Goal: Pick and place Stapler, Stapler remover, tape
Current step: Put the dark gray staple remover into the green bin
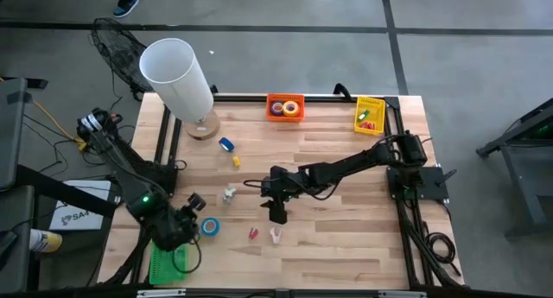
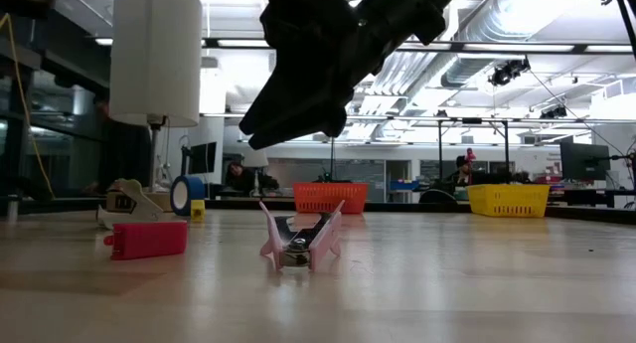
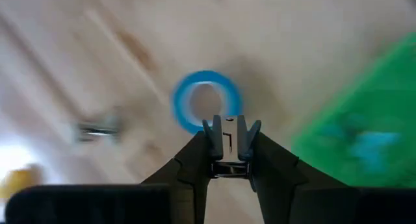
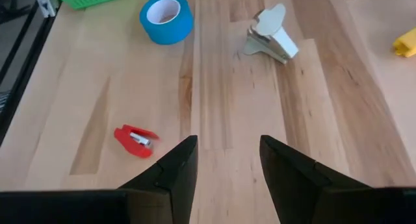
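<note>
A blue tape ring [image 1: 210, 226] lies flat on the wooden table near its front left. My left gripper [image 3: 231, 130] hangs above and just beside it, fingers close together with something small between them. A small red stapler [image 4: 135, 139] and a pink staple remover [image 2: 298, 239] lie near the table's middle front. My right gripper [image 4: 227, 143] hovers open above the table just behind them, holding nothing. A white staple remover [image 4: 273, 36] lies farther left, and another blue tape roll [image 1: 226, 144] stands on edge behind it.
A green basket [image 1: 164, 262] sits at the front left corner. An orange basket [image 1: 285, 107] with tape rolls and a yellow basket [image 1: 369, 114] stand along the far edge. A white lamp [image 1: 177, 73] rises at the far left, with a small yellow item [image 1: 236, 161] nearby.
</note>
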You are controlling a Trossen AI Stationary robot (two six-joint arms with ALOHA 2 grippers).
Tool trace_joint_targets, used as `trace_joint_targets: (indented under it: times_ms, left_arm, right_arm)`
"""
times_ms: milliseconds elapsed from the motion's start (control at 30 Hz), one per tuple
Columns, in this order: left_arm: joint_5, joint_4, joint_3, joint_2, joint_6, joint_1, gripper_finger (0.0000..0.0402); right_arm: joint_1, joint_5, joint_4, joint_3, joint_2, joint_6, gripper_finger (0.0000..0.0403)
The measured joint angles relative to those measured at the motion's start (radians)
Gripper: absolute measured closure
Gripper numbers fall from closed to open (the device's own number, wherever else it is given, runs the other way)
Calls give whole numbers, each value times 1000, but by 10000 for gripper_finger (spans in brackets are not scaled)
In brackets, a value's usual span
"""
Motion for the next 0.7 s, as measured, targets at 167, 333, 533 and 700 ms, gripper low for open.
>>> trace_joint_targets:
  times_ms: [167,333,533,700]
  left_arm:
    - [68,-6,8,0,-171,-98,316]
    - [80,-6,8,10,-339,-199,316]
    - [84,-12,10,40,-540,-304,316]
    - [77,95,12,78,-688,-346,316]
  right_arm:
    - [0,10,2,0,0,0,245]
    - [1,11,2,0,0,6,246]
    - [1,13,1,0,0,7,246]
    - [6,28,2,0,0,7,245]
